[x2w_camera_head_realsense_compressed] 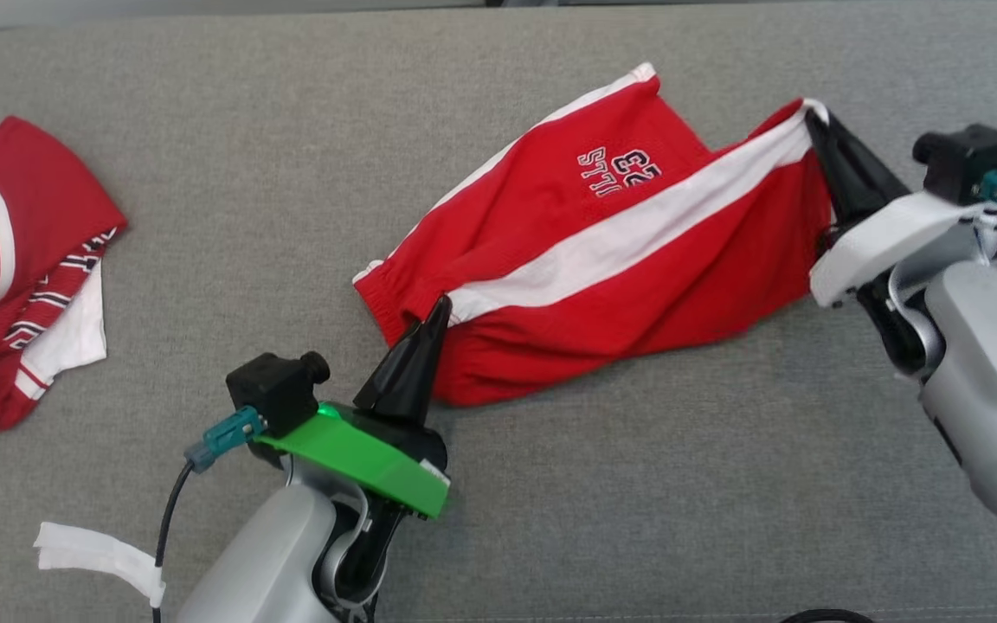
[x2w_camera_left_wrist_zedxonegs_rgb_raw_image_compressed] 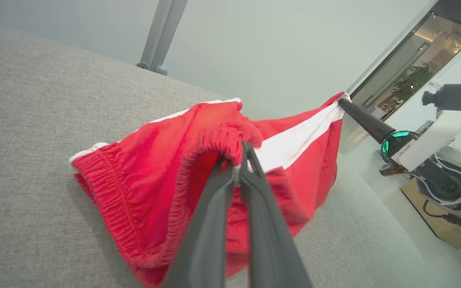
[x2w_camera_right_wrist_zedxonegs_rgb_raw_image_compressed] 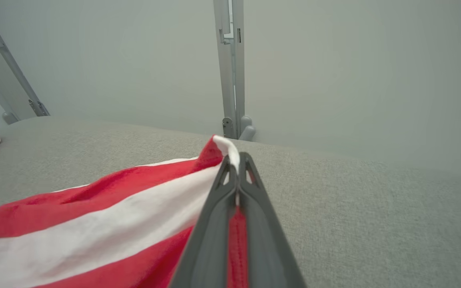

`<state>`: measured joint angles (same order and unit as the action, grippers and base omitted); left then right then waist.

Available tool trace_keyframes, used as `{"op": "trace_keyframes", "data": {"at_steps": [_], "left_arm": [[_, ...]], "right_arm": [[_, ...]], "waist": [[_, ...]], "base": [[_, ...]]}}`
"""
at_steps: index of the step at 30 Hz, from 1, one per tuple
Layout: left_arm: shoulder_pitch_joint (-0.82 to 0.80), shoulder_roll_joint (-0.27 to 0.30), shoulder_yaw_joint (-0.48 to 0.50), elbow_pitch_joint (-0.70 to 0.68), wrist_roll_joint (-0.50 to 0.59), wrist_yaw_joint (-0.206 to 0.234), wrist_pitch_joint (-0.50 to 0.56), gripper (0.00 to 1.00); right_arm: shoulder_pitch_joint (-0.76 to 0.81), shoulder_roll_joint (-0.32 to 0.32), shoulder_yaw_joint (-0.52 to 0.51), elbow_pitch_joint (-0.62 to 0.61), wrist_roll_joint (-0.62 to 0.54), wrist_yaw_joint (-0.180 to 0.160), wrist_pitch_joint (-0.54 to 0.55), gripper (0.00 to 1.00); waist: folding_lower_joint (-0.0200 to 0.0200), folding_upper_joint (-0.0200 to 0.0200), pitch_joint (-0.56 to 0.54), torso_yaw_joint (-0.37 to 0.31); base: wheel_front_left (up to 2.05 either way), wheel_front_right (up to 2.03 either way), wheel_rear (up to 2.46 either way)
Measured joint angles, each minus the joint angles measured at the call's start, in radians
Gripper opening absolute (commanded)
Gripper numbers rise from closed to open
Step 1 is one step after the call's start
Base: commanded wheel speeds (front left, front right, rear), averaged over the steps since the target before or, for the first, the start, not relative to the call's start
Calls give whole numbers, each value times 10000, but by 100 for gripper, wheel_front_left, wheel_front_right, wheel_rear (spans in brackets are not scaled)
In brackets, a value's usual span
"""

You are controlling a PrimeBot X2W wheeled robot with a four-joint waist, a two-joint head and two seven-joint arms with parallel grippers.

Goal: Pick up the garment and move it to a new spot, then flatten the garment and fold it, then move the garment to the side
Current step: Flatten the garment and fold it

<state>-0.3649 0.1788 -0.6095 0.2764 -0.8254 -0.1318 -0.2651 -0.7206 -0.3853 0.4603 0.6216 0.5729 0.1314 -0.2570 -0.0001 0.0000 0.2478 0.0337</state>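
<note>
A second red and white piece of clothing [x2w_camera_head_realsense_compressed: 14, 260] can be seen crumpled up at the far left of the gray fabric surface [x2w_camera_head_realsense_compressed: 247, 173]. Behind that, a gray metal post [x2w_camera_right_wrist_zedxonegs_rgb_raw_image_compressed: 230, 68] is set against a pale wall [x2w_camera_right_wrist_zedxonegs_rgb_raw_image_compressed: 354, 72], and a leafy plant [x2w_camera_left_wrist_zedxonegs_rgb_raw_image_compressed: 412, 82] is visible through some glass.

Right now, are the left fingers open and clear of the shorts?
No, the left fingers are pinched shut on the red shorts at the elastic waistband.

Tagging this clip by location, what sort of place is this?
Likely an indoor lab or office: grey fabric-covered surface, pale wall panels with metal posts, a window onto a lit interior.
</note>
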Motion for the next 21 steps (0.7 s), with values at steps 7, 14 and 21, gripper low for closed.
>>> {"op": "trace_keyframes", "data": {"at_steps": [7, 14, 21], "left_arm": [[-721, -552, 347, 148, 2, 2, 0, 0], [-1081, -989, 1214, -176, 228, 2, 0, 0], [-1395, -1145, 926, -207, 217, 2, 0, 0]], "right_arm": [[-2145, 4, 98, 1684, -495, 0, -12, 0], [-3316, 69, 385, 2660, -752, 0, -31, 0], [-4145, 150, 487, 3152, -844, 0, -44, 0]], "waist": [[0, 0, 1220, 633], [1, 0, 2218, 1266], [1, 0, 2868, 1777]], "base": [[0, 0, 0], [0, 0, 0], [0, 0, 0]]}}
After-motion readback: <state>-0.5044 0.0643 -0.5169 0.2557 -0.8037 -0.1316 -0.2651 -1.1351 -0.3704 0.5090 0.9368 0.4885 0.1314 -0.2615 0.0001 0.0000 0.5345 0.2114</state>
